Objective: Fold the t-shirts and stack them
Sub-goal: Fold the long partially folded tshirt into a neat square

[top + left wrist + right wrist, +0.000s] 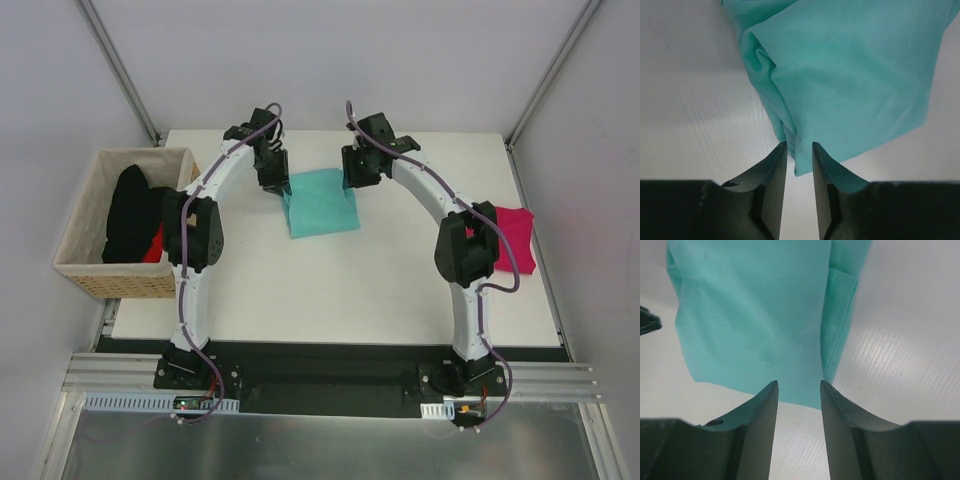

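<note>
**Both hands at far corners of teal t-shirt**

Arm bases (320,375) are seen at the near edge of the tabletop (350,290), in the top view only. Further in, a magenta t-shirt (515,245) is laid at the right edge, partly hidden by the right arm's elbow (465,250). A tan basket (115,283) is set beside the left edge, with black t-shirts (130,215) and a bit of red cloth (155,245) inside. None of these is shown by the wrist views.

Toward the far side, the teal t-shirt (320,205) is laid in a rough square on the tabletop, mid-width. The left hand (275,180) is placed at its far left corner and the right hand (355,178) at its far right corner. Finger gaps are hidden from above.

In the left wrist view, the fingers are seen with a narrow gap and a rumpled teal corner reaching into it. Whether the corner is pinched cannot be told. In the right wrist view, the fingers are held wider apart, with the flat teal hem crossing at the tips and bare tabletop seen between them.
</note>
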You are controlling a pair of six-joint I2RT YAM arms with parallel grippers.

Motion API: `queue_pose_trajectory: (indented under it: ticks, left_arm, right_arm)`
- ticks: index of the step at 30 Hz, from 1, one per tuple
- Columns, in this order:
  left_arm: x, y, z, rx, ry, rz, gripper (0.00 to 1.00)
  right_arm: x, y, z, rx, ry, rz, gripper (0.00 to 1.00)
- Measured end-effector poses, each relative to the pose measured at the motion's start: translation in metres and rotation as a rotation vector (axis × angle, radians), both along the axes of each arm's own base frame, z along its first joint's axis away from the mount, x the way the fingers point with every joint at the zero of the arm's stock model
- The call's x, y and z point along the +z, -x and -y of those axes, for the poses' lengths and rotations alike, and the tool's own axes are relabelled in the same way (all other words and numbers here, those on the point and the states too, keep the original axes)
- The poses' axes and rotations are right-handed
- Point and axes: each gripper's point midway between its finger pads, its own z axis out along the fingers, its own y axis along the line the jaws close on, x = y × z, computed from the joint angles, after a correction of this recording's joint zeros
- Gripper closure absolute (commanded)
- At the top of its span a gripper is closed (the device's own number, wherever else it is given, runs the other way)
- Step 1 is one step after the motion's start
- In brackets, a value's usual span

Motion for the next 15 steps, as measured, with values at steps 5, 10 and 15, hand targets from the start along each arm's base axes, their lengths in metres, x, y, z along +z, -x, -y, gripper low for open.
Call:
queue_pose_trajectory:
  ticks: [5, 10, 15]
  left_arm:
    - [-0.019, -0.008, 0.006, -0.009, 0.013, -0.030, 0.88]
    - [-0.031, -0.016, 0.006, -0.009, 0.035, -0.049, 1.00]
    - [-0.036, -0.028, 0.002, 0.000, 0.063, -0.052, 1.00]
  right_arm:
    - [-0.003, 0.013, -0.019, 0.043, 0.000, -0.013, 0.58]
    - [-0.004, 0.022, -0.029, 0.069, 0.002, -0.023, 0.58]
    - [-0.004, 0.023, -0.024, 0.061, 0.010, -0.034, 0.58]
